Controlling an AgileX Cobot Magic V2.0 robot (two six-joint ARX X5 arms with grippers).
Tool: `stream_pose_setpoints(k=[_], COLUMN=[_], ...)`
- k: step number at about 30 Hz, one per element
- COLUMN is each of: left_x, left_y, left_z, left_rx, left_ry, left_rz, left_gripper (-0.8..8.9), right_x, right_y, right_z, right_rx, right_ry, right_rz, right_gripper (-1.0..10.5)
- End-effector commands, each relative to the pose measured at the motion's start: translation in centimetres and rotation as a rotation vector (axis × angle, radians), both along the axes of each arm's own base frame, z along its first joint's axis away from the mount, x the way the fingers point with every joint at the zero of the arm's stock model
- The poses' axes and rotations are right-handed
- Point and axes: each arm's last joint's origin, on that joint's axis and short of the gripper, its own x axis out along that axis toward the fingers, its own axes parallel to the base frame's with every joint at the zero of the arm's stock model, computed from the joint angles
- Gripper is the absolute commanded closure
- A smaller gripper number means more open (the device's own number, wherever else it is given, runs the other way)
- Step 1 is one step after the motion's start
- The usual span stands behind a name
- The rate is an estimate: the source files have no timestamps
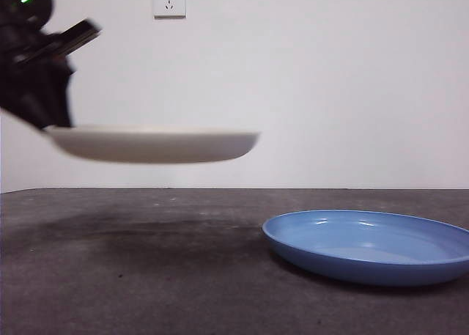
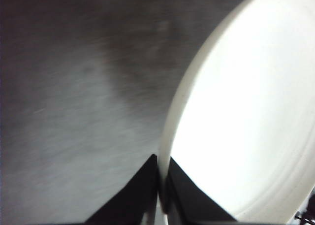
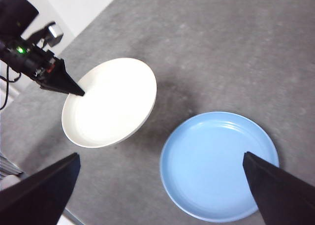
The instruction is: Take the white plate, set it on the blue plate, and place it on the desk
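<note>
Two plates are in play, and only the first step looks done: the white plate (image 1: 154, 144) is off the bench (image 1: 146, 276), held level in the air beside the blue plate (image 1: 370, 245) and not yet over it. The left claw (image 2: 158, 185) is pinching its rim on the side away from the blue plate. Carrying it across and setting it down remain. The right claw (image 3: 162, 195) hangs spread wide above the blue plate. No readable writing or brand shows.
</note>
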Motion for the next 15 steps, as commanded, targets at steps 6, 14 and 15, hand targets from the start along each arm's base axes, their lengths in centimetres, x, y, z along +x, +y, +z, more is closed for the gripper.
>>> stream_pose_setpoints(k=[6,14,15], left_x=[0.9,2.3,2.5], left_y=[-5.6,-10.8,-11.5], left_z=[2.4,1.8,1.5], left_rx=[-0.047,-0.052,-0.051], left_ry=[-0.053,-0.029,-0.022], left_rz=[-0.096,-0.194,-0.205], left_gripper=[8.04,8.04,8.04], right_x=[-1.8,-3.5,-3.7], right_y=[-0.5,-1.1,-1.2], right_z=[1.6,1.5,1.4], right_rx=[-0.052,-0.101,-0.104], right_ry=[-0.039,-0.031,-0.032], right_rz=[-0.010,-0.046,-0.053], right_gripper=[2.8,2.8,2.8])
